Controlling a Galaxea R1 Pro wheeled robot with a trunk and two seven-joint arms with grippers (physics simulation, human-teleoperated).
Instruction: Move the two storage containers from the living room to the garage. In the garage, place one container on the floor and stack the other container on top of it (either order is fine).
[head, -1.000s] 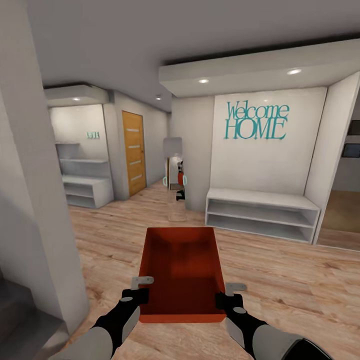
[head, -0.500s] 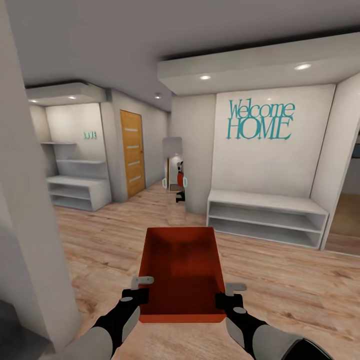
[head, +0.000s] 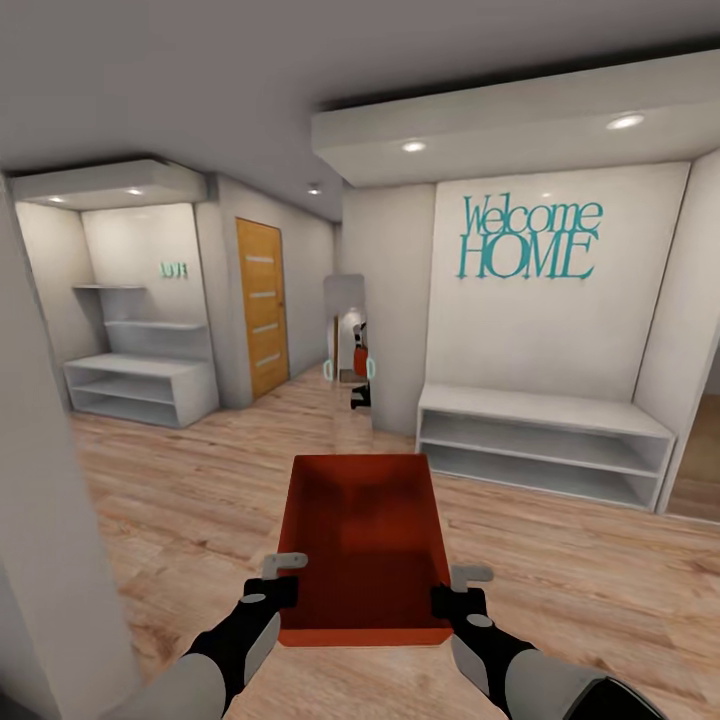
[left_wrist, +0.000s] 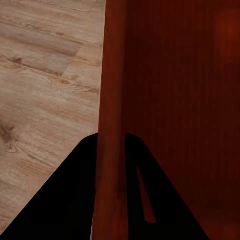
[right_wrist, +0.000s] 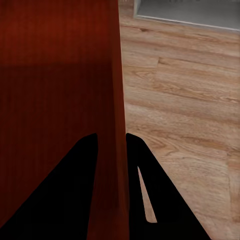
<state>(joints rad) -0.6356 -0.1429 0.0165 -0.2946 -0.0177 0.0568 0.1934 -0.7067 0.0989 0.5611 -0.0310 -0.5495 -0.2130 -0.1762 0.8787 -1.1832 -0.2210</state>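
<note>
Left end effector (head: 287, 578): I have its two fingers pinching the left long wall of the storage container (head: 362, 545), one finger inside the wall and one outside, as the left wrist view shows (left_wrist: 111, 165). Right end effector (head: 458, 585): same grip mirrored on the right long wall, fingers straddling the rim (right_wrist: 111, 165). Container: orange-red, open-topped, carried level between both arms above the wood-plank floor (head: 560, 570), directly ahead of my chest, its long axis pointing away from me along the line of travel; both arms hold it near its close end, neither nearer than the other. Contents: nothing inside, bare dark-red bottom visible. Onward: a light wooden door with glass slits (head: 261, 307) stands ahead and to the left, down a short passage; I judge it the likely way to the garage, so the carried container must swing left of its present heading. Also ahead: a tall mirror (head: 346, 360) on the wall corner, a white bench (head: 545, 443) under a teal "Welcome HOME" sign (head: 529, 239), white shelving (head: 140, 372) at far left. Second container: not located from here.
</note>
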